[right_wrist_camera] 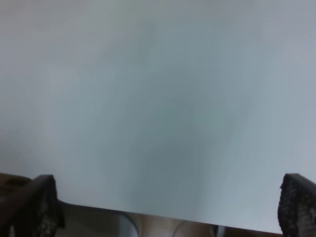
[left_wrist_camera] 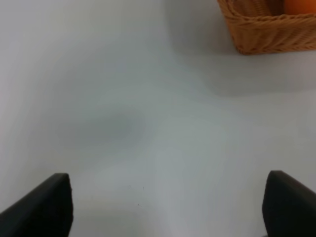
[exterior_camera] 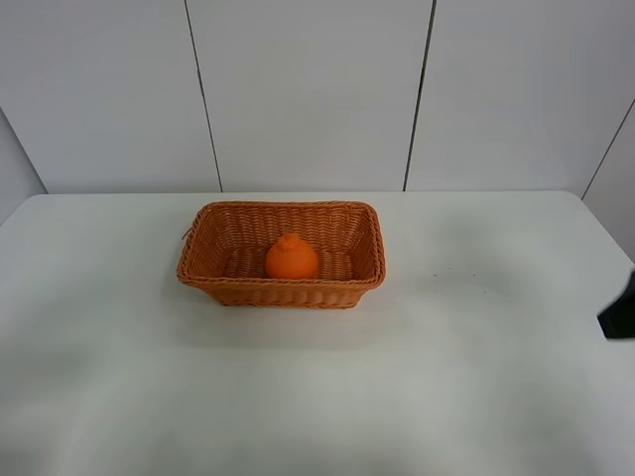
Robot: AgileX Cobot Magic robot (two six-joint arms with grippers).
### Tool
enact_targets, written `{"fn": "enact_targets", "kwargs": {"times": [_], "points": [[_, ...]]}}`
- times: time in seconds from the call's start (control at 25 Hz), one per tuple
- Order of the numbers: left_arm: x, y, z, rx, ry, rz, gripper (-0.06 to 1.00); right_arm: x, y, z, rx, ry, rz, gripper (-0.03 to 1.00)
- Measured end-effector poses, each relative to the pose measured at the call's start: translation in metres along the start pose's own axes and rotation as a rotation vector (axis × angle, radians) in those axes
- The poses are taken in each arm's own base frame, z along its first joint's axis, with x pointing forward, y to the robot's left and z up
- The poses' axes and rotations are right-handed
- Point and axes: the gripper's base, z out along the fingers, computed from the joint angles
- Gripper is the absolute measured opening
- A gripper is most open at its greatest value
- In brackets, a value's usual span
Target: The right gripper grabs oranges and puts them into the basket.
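While the orange [exterior_camera: 291, 259] is sitting upright inside the basket [exterior_camera: 281, 289], knobbed top up and near the middle of the basket floor, the basket itself is resting toward the far edge of the white worktop [exterior_camera: 298, 387], roughly midway between its left and right edges. The right hand [right_wrist_camera: 168, 207] is hanging over bare worktop with its two dark fingers [right_wrist_camera: 37, 205] spread wide and gripping nothing; in the high view only a dark sliver of that arm [exterior_camera: 620, 312] is showing at the right edge. The left hand [left_wrist_camera: 168, 207] is likewise standing wide open and empty over bare worktop, with a corner of the basket and a bit of the orange showing beyond it.
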Motion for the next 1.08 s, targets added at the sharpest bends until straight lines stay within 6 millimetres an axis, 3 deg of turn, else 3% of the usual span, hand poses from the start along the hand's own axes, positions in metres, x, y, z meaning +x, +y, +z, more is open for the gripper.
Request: {"fn": "enact_targets", "kwargs": {"times": [0.2,0.44,0.64,1.08], "points": [[0.0,0.0,0.0,0.0,0.0,0.0,0.88,0.07,0.0,0.003,0.005,-0.238,-0.008,0.68],[0.0,0.0,0.0,0.0,0.0,0.0,0.88,0.107,0.001,-0.018,0.009,-0.56,-0.012,0.68],[0.0,0.0,0.0,0.0,0.0,0.0,0.88,0.123,0.0,-0.027,0.02,-0.676,-0.004,0.68],[0.0,0.0,0.0,0.0,0.0,0.0,0.88,0.123,0.0,-0.027,0.022,-0.678,-0.004,0.68]]}}
